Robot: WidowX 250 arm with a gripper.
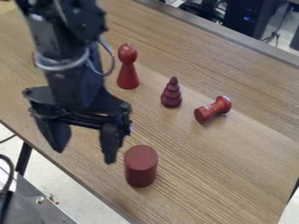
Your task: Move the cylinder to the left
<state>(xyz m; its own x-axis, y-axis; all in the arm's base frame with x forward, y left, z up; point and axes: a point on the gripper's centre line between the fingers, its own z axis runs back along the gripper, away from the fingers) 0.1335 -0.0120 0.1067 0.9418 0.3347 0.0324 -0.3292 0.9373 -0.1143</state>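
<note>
gripper [85, 155] first, and what a spread it had: two dark fingers well apart, tips down over the desk [234, 151], nothing pinched between them! behind it the black arm [73, 65] came in from the upper left. and just beside the right-hand finger, as the camera saw it, stood the cylinder [140, 166], dull red, upright on its flat end, outside the grip altogether. so the move was all to play for: the gripper looked to need a shift across to straddle it, then a drop and a close.

here was the danger! lowered too soon, that nearer finger could have clipped the top rim and tipped the cylinder, and a round body on its side would likely have rolled. the other threat was the desk's edge, slanting by on the lower left; too long a carry or push to the left, and the cylinder could have gone over to the pale floor [64, 186]. a grip too high or off-centre might have let the smooth sides slip.

further out, the rest of the field: a round-headed peg [128, 72] upright behind, a ringed cone [172, 94] standing next along, and a spool-like piece [213, 109] lying on its side, all well apart from the cylinder.
</note>
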